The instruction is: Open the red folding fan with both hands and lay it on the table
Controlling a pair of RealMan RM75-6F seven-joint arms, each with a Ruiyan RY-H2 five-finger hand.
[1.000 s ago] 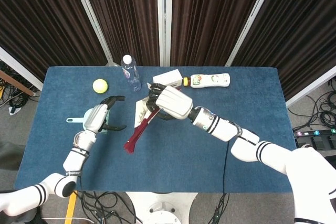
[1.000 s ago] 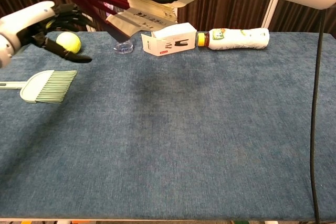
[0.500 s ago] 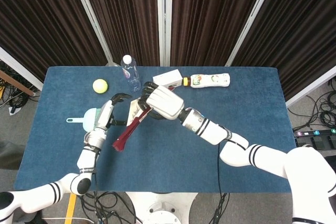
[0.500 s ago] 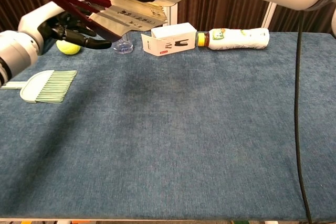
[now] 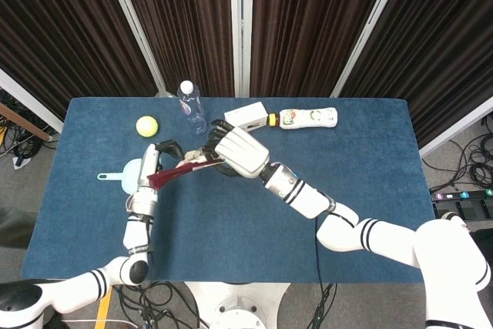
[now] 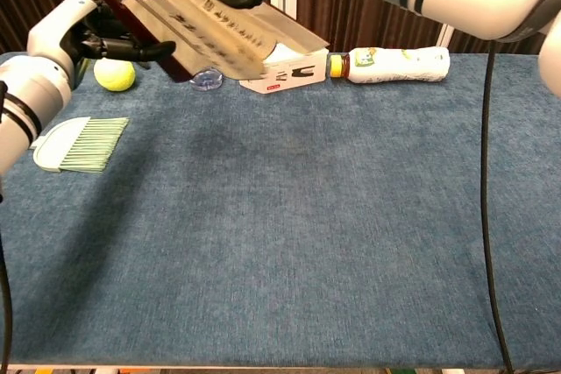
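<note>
Dark curtains hang behind the blue table. Above it my right hand grips the red folding fan near its paper end, fingers closed over the cream leaf, which shows partly spread in the chest view. My left hand meets the fan's red ribs, fingers curled at them; whether they truly clasp, I cannot tell.

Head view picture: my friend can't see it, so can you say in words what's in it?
Seen from above, two white robot arms hold a red folding fan over a blue table; the right hand grips its upper end and the left hand meets its lower end. Behind them lie a yellow ball, a clear water bottle, a white box and a white bottle on its side.
</note>
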